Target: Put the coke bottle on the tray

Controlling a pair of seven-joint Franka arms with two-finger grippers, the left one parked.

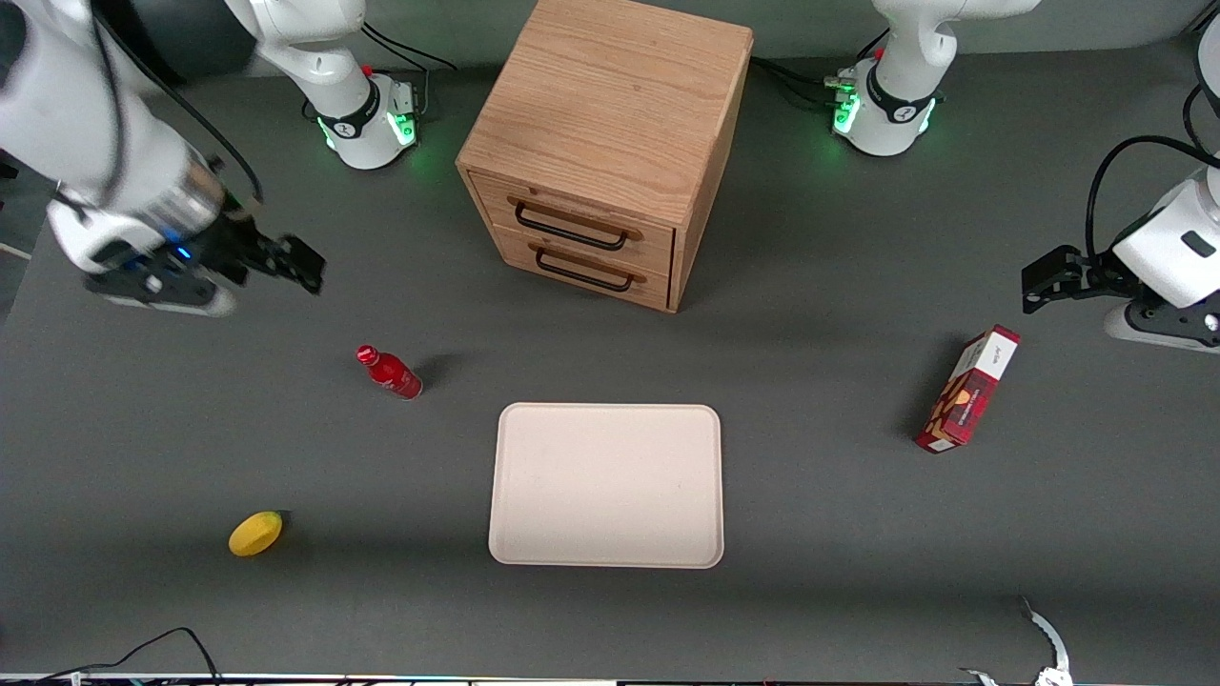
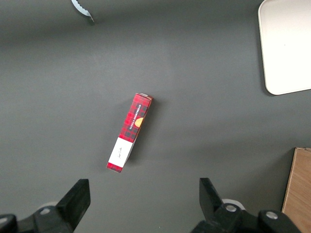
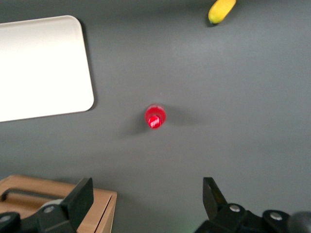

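The coke bottle (image 1: 389, 372), small, glossy red with a red cap, stands upright on the dark table beside the tray (image 1: 607, 484), toward the working arm's end. The tray is large, flat, pale cream-pink, with nothing on it. My right gripper (image 1: 303, 265) hangs above the table, farther from the front camera than the bottle and apart from it, open and empty. In the right wrist view the bottle (image 3: 155, 116) shows from above, between the spread fingers' line (image 3: 146, 196) and the tray (image 3: 43, 68).
A wooden two-drawer cabinet (image 1: 610, 143) stands farther from the front camera than the tray. A yellow lemon-like fruit (image 1: 255, 533) lies nearer the front camera than the bottle. A red snack box (image 1: 967, 389) lies toward the parked arm's end.
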